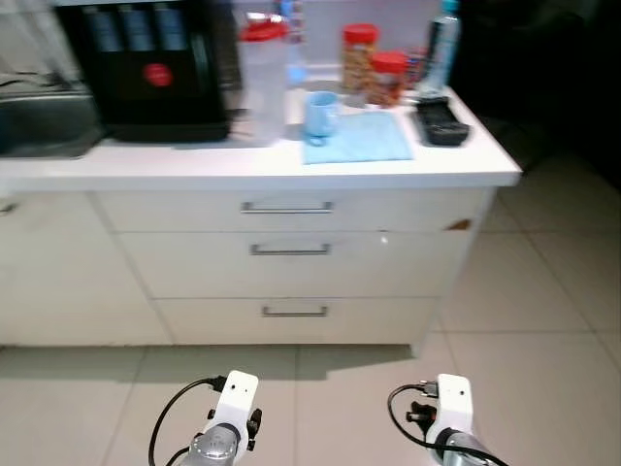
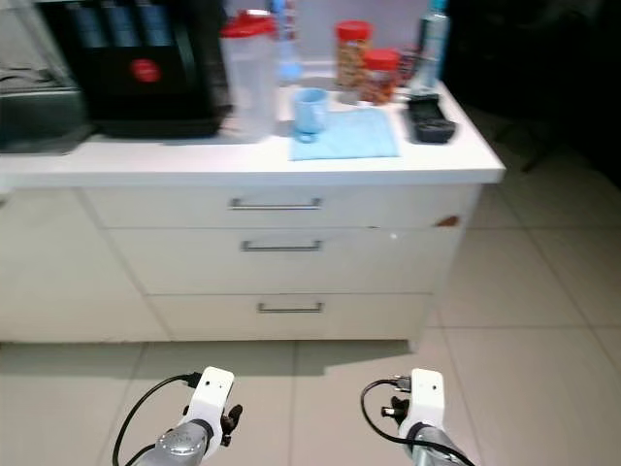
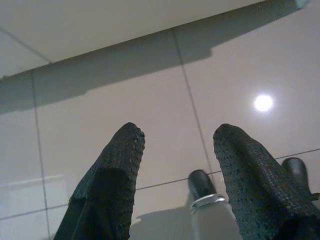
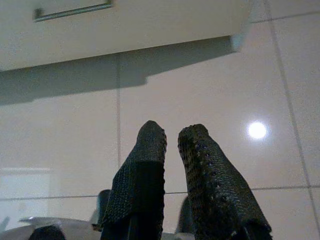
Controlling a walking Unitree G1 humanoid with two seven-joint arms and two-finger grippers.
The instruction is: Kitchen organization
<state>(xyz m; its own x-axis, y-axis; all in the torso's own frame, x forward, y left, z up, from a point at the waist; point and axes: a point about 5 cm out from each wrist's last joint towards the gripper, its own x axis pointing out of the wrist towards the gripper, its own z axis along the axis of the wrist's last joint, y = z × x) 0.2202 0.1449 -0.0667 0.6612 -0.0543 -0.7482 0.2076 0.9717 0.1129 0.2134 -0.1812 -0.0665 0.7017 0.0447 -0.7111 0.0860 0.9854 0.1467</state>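
Nowhere legible writing, red-lidded jars (image 1: 374,66), blue cup (image 1: 321,113), black machine (image 1: 155,68)

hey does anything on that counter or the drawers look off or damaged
One thing: a small reddish-brown mark, maybe a chip, at the right end of the top drawer front. On the counter, the blue cloth lies slightly askew under the blue cup. Nothing looks spilled.

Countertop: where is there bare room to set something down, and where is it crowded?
Bare strip along the countertop's front edge, before the black coffee machine and left of the blue cloth. A smaller patch lies at the right front corner, before the black tray. The back right is crowded: shaker bottle, blue mug, red-lidded jars, water bottle.
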